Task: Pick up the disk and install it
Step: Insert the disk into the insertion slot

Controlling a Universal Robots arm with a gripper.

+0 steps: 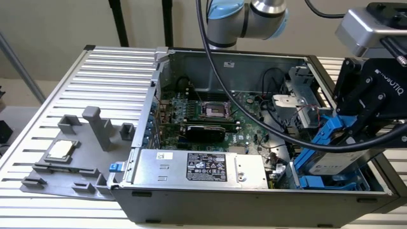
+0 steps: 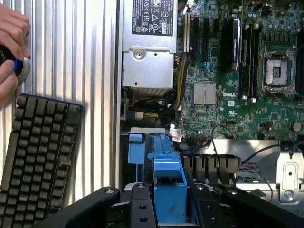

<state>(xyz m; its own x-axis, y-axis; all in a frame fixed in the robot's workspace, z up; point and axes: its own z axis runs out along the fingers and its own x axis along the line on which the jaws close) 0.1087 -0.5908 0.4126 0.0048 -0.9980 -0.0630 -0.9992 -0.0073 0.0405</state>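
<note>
My gripper hangs at the exterior view's right, over the front corner of the open computer case. It is shut on the disk, a silver-grey drive with a white label in a blue carrier. The disk is tilted, its lower end just above the blue drive cage on the case floor. In the wrist view the carrier's blue end sits between my black fingers, with the cage's blue rails beyond it. Whether the disk touches the cage I cannot tell.
Inside the case lie the power supply and the motherboard; a thick black cable hangs above the case, crossing near the disk. A grey fixture with a CPU chip sits on the slatted table. A keyboard and a person's hand are beside the case.
</note>
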